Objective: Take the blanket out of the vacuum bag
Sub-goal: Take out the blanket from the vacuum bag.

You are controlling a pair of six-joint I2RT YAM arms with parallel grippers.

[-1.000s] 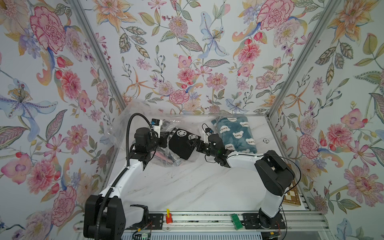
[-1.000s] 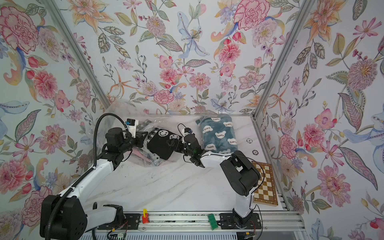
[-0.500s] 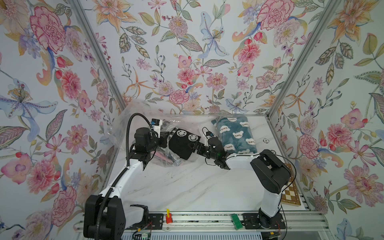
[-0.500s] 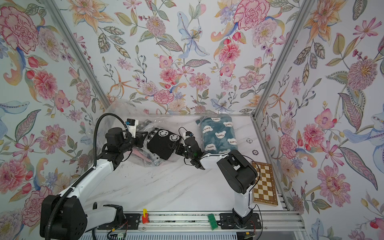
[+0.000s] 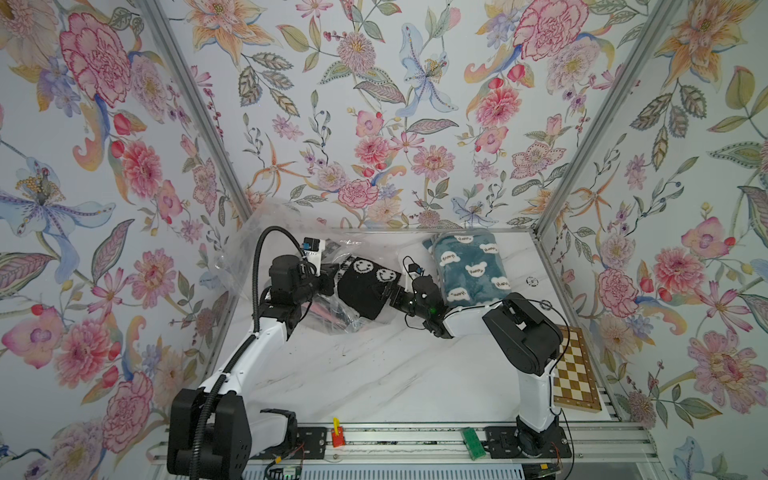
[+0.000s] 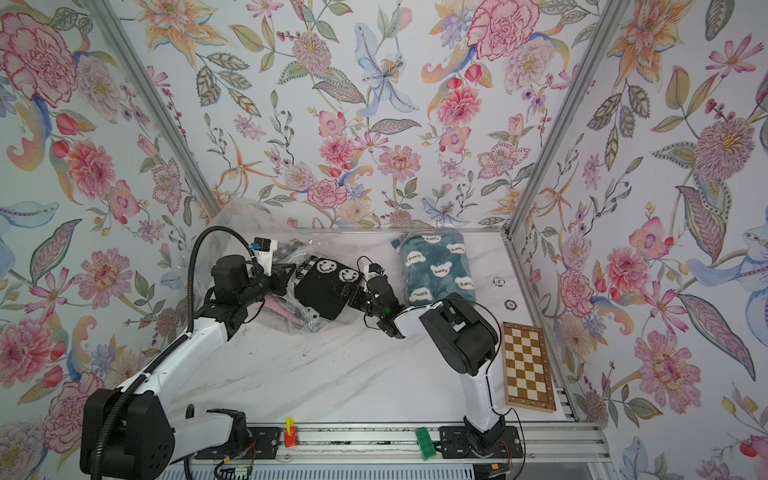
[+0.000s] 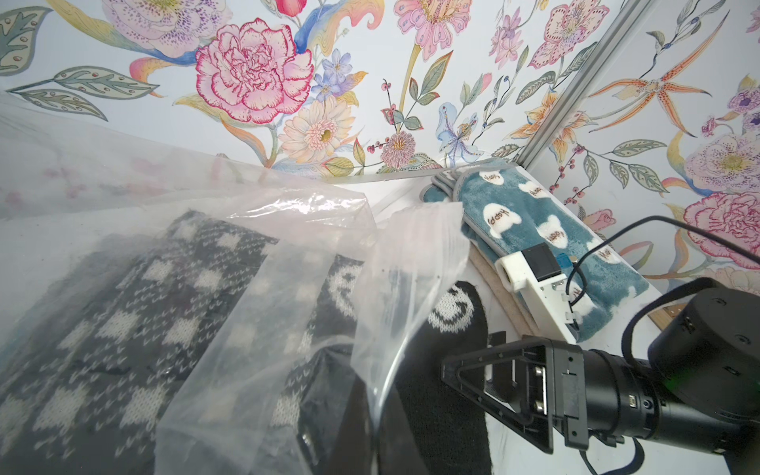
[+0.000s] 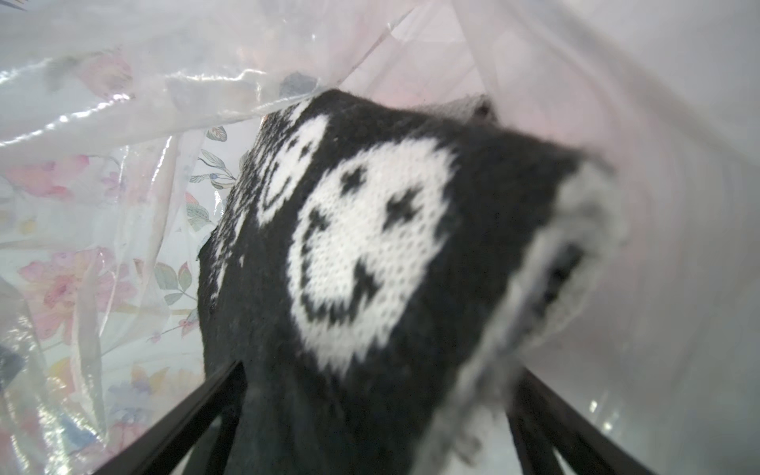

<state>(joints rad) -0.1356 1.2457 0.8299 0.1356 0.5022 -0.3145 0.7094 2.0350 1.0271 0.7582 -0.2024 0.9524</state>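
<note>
Blanket [image 5: 365,291] only partway out of the vacuum bag [image 5: 257,249]: left fingers [image 5: 327,276] pinched on the plastic, right fingers [image 8: 185,411] wide open, straddling its free end.

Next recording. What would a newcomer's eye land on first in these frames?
The black smiley-face blanket, left of centre toward the back of the table, half out of the crinkly clear vacuum bag, with the right claw open astride its free end and the left claw shut on the plastic. Next, the folded teal blanket with white bears lying loose at the back right, and the chessboard at the table's right edge.
</note>
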